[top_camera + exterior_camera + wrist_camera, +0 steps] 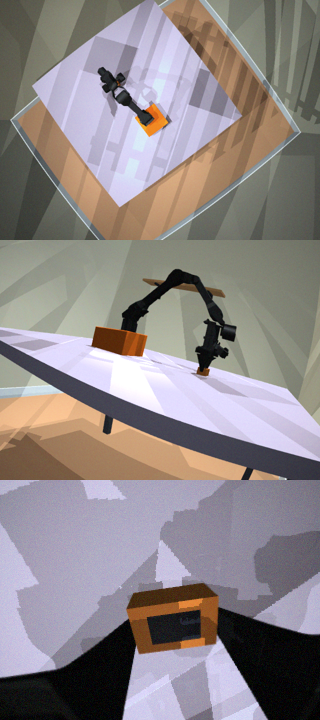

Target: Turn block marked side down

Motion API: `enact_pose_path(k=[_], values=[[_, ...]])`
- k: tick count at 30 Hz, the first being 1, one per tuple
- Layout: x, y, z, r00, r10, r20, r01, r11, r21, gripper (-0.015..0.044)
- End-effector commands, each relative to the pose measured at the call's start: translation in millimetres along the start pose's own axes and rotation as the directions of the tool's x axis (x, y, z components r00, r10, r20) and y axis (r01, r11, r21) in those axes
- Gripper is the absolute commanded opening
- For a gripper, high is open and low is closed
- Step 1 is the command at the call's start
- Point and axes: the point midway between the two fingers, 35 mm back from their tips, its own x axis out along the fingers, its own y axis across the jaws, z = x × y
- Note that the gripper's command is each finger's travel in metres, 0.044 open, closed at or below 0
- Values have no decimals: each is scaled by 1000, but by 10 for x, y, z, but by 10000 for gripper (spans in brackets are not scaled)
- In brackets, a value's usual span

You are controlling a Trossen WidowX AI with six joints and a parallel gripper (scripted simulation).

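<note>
The small orange block (203,372) (138,630) has a dark rectangular mark (174,627) on the face turned up toward the wrist camera. A little of the block (118,83) shows beside the gripper in the top view. My gripper (203,369) (172,616) points down and is shut on the block, with one finger at each short end. The block rests on the pale lilac table (124,191) (165,400), with its shadow at its base in the exterior view. The underside of the block is hidden.
The arm stands on a large orange box (151,131) (109,340) on the table. A wooden board (184,287) shows behind the arm in the exterior view. The table's edge (155,418) runs along the near side, with an orange-brown floor (180,201) below.
</note>
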Motion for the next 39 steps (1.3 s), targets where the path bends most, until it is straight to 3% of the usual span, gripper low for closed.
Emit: enact_pose_path(k=[1, 5, 12, 39], values=[[-42, 3, 1, 1000, 2, 0, -2, 1000, 3, 90], [-281, 3, 1, 1000, 2, 0, -2, 1000, 3, 0], [-277, 4, 6, 1000, 2, 21, -2, 1000, 2, 0], [-169, 9, -2, 911, -1, 413, 2, 1000, -2, 0]])
